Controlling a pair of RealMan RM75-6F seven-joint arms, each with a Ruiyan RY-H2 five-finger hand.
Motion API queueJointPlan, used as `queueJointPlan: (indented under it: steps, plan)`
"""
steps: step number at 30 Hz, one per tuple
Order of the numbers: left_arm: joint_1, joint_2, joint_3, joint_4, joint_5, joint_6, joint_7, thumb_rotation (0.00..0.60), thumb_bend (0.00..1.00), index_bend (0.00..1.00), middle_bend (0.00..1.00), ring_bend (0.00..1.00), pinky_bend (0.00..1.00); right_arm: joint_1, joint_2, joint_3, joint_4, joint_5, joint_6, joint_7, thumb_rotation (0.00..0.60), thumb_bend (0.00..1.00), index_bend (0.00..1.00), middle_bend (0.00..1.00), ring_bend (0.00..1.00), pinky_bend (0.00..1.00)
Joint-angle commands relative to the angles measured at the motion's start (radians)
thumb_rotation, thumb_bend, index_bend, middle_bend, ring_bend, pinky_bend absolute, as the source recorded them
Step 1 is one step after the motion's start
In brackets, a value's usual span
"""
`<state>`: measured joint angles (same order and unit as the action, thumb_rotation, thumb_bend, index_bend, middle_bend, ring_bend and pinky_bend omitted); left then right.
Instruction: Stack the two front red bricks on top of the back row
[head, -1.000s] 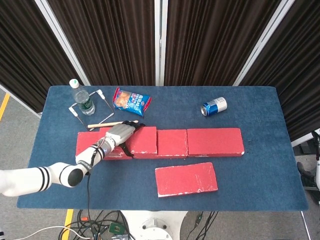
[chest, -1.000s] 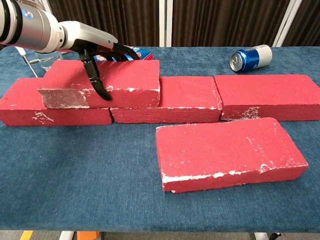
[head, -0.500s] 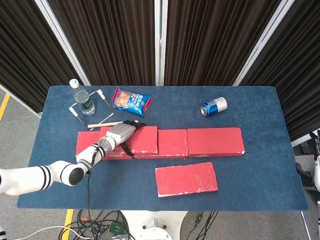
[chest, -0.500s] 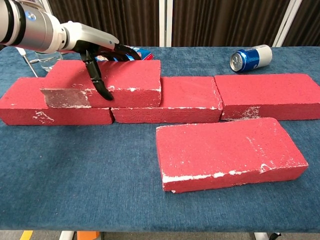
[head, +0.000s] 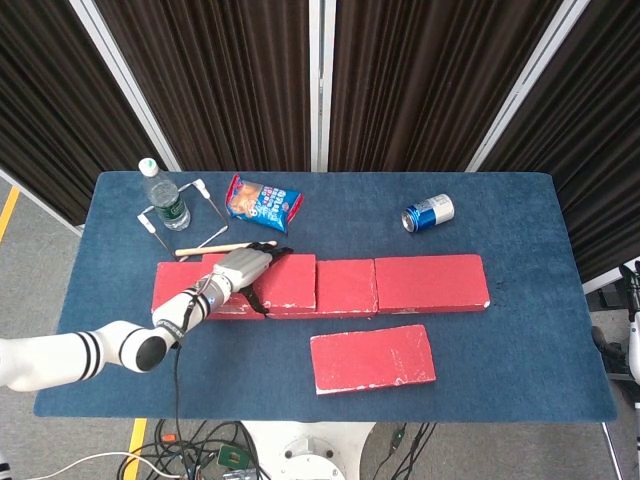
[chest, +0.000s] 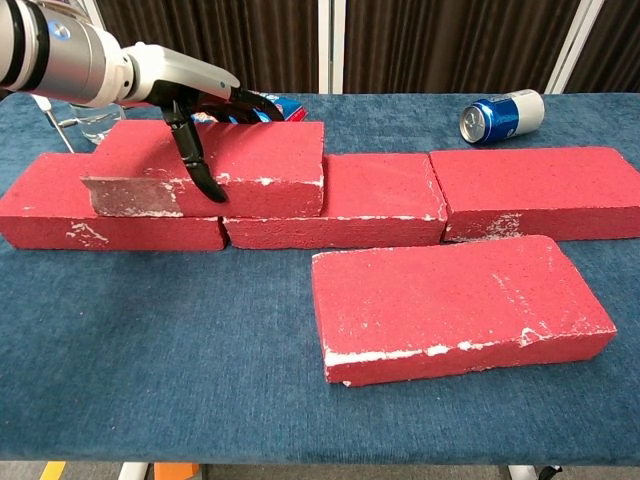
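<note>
My left hand (chest: 190, 95) grips the stacked brick (chest: 215, 165) at left of centre, thumb on its front, fingers over the back; the other front brick (chest: 455, 305) lies lower right.

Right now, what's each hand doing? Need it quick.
Left hand: holding the stacked red brick on the back row, thumb down its front face.
Right hand: idle off the table, partly visible at the head view's right edge.

**Bricks: one stacked, one still in front**

Back row of three flat red foam bricks (chest: 530, 190), end to end. Stacked red brick (chest: 215, 165) lies flat over the left and middle bricks' joint. Loose red brick (chest: 455, 305) lies flat in front, slightly skewed.
</note>
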<state>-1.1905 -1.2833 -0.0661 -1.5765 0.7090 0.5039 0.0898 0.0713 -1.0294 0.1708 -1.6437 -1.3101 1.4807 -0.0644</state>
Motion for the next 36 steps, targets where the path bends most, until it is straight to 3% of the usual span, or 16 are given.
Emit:
queueJointPlan:
  steps: [1, 6, 36]
  plan:
    - [0.002, 0.001, 0.000, 0.000, 0.005, 0.002, -0.005, 0.600, 0.09, 0.01, 0.06, 0.00, 0.00, 0.001, 0.000, 0.000, 0.000, 0.001, -0.002, -0.001, 0.600, 0.20, 0.00, 0.00, 0.00, 0.00]
    - [0.005, 0.004, -0.001, -0.002, 0.009, 0.001, -0.017, 0.600, 0.07, 0.01, 0.00, 0.00, 0.00, 0.001, 0.001, 0.001, -0.001, 0.001, 0.000, -0.003, 0.600, 0.20, 0.00, 0.00, 0.00, 0.00]
    - [-0.008, 0.032, 0.000, -0.044, -0.009, 0.021, -0.025, 0.600, 0.06, 0.00, 0.00, 0.00, 0.00, -0.003, 0.013, 0.004, -0.006, 0.012, -0.004, 0.013, 0.600, 0.20, 0.00, 0.00, 0.00, 0.00]
